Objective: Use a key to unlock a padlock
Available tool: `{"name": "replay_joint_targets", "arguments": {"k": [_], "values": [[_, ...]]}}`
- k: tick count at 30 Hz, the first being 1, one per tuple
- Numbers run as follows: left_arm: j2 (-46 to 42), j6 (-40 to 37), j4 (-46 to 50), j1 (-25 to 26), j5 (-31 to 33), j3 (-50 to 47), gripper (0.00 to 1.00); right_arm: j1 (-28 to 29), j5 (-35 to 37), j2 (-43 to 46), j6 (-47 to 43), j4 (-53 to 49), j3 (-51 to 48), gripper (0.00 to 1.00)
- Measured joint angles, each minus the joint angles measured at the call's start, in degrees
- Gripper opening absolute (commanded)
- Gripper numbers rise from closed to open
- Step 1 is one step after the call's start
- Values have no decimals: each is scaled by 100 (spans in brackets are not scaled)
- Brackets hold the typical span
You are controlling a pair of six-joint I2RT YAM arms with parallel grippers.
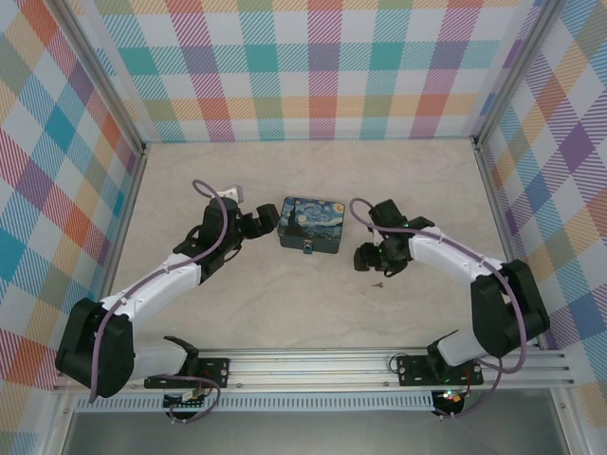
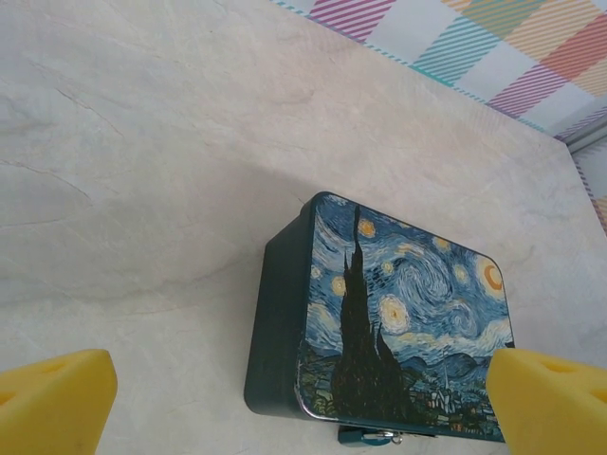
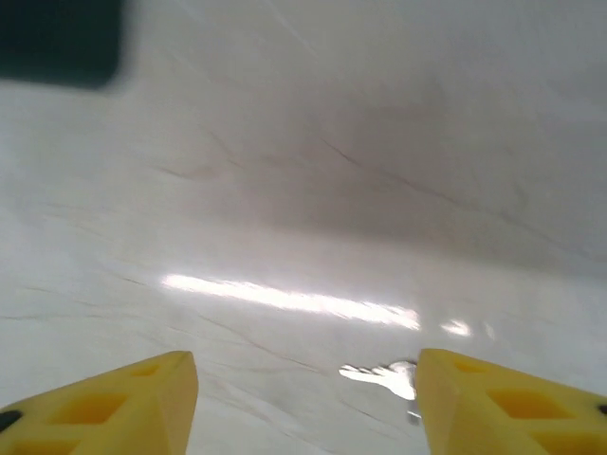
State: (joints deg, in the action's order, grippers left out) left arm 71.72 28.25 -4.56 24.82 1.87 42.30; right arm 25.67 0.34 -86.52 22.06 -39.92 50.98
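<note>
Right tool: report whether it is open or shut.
The right tool is open: its yellow fingers stand wide apart, holding nothing; the key lies on the table between them.

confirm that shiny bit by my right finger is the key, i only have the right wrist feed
Observer: Probably yes. The top view shows the key, a thin sliver lying flat on the table just on the near side of the right gripper, whose fingers are open and not touching it.
Operator: ok and where's the padlock, i can't see it from here
Observer: The padlock sits at the middle of the near side of the tin, to the left of your gripper in the top view, with bare table between it and the key.
</note>
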Motion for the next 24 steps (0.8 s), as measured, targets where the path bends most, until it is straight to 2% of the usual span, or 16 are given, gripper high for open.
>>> {"name": "replay_joint_targets", "arguments": {"k": [9,24], "values": [[-55,-70,-2,-37,37,-52,100,-254,109,-402,48,-136,-2,32],[-72,-72,2,-122,39,-90,100,-262,-184,-496,103,-262,-79,23]]}}
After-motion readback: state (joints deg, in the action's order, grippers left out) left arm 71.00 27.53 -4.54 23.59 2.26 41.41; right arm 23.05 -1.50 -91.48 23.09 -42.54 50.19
